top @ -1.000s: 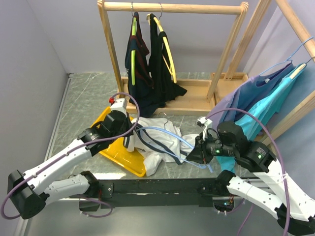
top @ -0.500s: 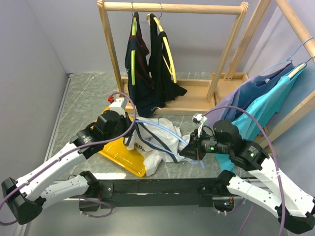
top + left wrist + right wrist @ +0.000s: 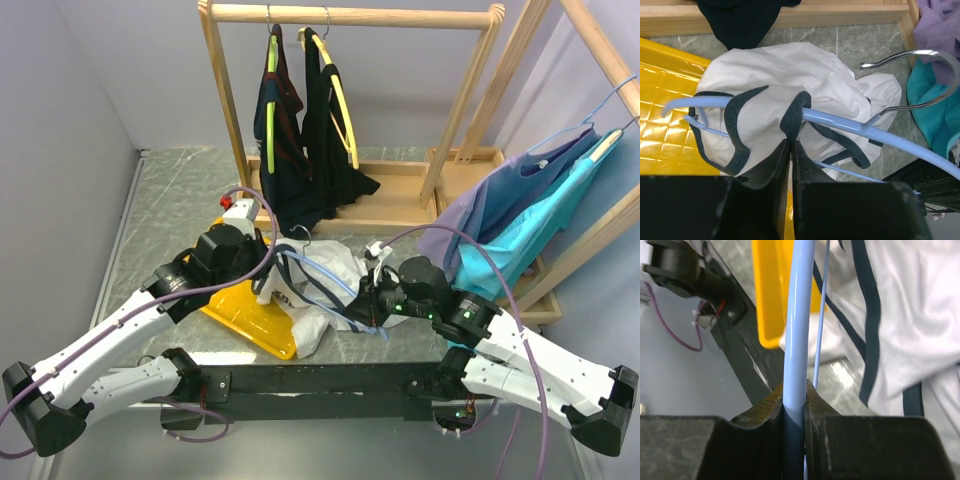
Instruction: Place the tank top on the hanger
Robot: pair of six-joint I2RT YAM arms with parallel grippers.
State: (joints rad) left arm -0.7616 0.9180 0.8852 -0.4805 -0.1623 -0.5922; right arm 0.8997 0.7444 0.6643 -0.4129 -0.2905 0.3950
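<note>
The white tank top (image 3: 322, 283) with navy trim lies bunched on the table centre, partly threaded on the light-blue hanger (image 3: 322, 279). In the left wrist view the hanger (image 3: 840, 123) runs through a navy-trimmed strap of the tank top (image 3: 785, 85), its metal hook (image 3: 920, 80) at the right. My left gripper (image 3: 790, 142) is shut on the navy trim of the strap; it also shows in the top view (image 3: 265, 283). My right gripper (image 3: 794, 390) is shut on the hanger's blue arm (image 3: 799, 315), with the tank top (image 3: 910, 315) beyond; it also shows in the top view (image 3: 366, 305).
A yellow bin (image 3: 245, 310) lies under the left gripper. A wooden rack (image 3: 350, 15) at the back holds dark garments (image 3: 300, 140) on lime and yellow hangers. Blue and teal shirts (image 3: 520, 220) hang on a second rack at the right. A black bar (image 3: 320, 382) marks the near edge.
My right gripper has moved left with the hanger, pushing it further into the tank top. My left gripper has shifted slightly back, still holding the strap.
</note>
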